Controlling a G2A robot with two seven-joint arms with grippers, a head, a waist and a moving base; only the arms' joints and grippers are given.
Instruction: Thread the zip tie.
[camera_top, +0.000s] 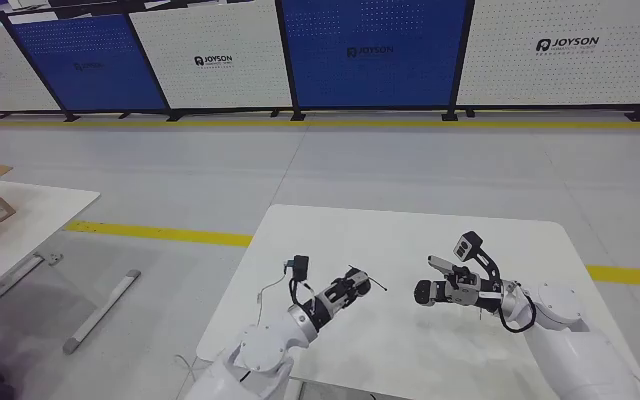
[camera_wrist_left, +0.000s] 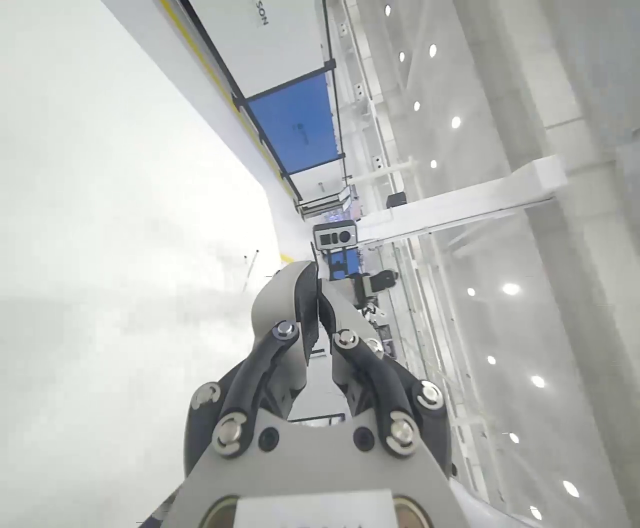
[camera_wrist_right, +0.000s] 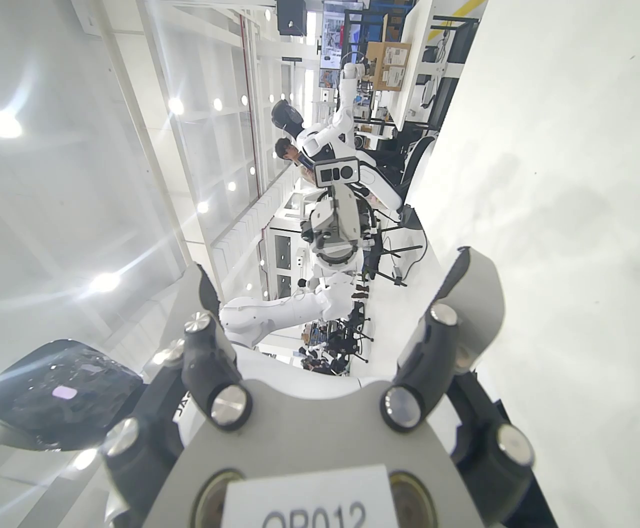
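Observation:
The zip tie (camera_top: 376, 285) is a thin black strip that crosses the tip of my left gripper (camera_top: 358, 280) well above the white table (camera_top: 400, 230). In the left wrist view that gripper (camera_wrist_left: 317, 295) is shut, its dark pads pressed together on the strip. My right gripper (camera_top: 422, 293) hangs a short way to the right of the tie and faces it. It is open (camera_wrist_right: 335, 285), with nothing between its fingers (camera_wrist_right: 467, 285). Each wrist view shows the other arm's gripper farther off: the left gripper (camera_wrist_right: 332, 225) and the right gripper (camera_wrist_left: 372, 285).
The table's far edge (camera_top: 400, 210) lies beyond both grippers, with grey floor and a yellow line (camera_top: 160, 234) past it. Another white table (camera_top: 40, 215) stands at the far left. Blue and white panels (camera_top: 370, 50) line the back.

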